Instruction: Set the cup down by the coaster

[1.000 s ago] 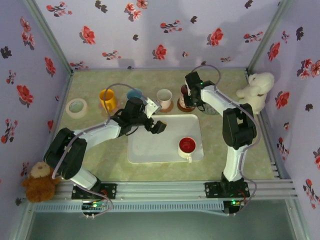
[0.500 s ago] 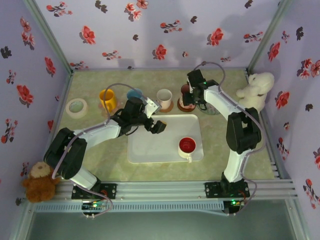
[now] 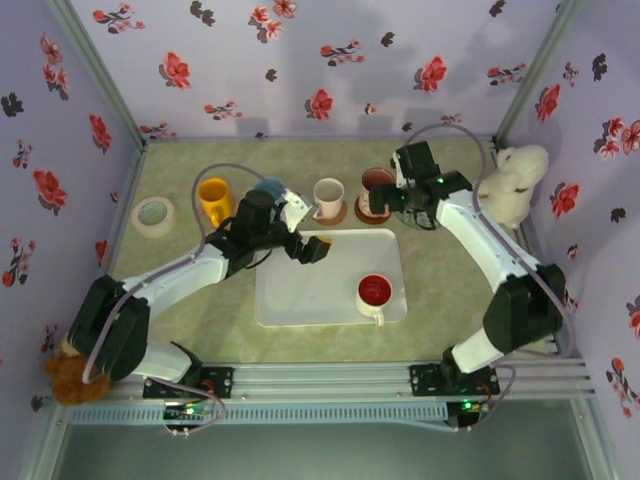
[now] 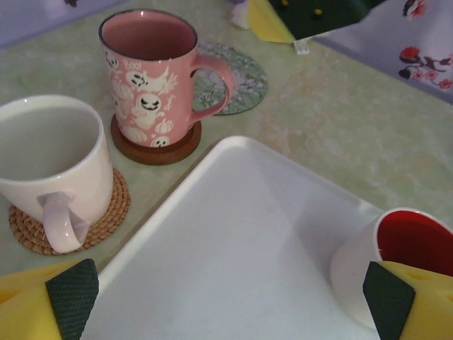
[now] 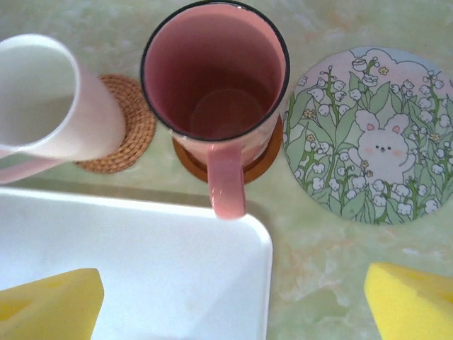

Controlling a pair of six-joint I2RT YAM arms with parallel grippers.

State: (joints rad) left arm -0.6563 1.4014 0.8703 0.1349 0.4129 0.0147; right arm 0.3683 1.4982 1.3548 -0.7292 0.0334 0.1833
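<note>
At the upper left of the top view, a yellow ceramic mug (image 3: 213, 198) stands on the green surface (image 3: 175, 170). The left hand (image 3: 312, 250) hangs over the white plastic tray (image 3: 320, 290), fingers spread and grasping nothing. Beyond the tray, a white mug (image 3: 328, 193) crowds the pink ghost-print cup (image 3: 377, 185) from the left. The cup stands on a brown wooden coaster (image 4: 152, 151), beside a floral bunny coaster (image 5: 368, 142). The right hand (image 5: 237, 301) is released just right of the cup.

Pink ghost-print mug (image 5: 216, 85) sits on the round brown wooden coaster (image 5: 265, 161), upper centre. White mug (image 5: 42, 99) on a woven coaster (image 5: 134, 131) is left of it, the round bunny-print mat (image 5: 368, 134) is right, and the white plastic tray (image 5: 141, 262) is below.
</note>
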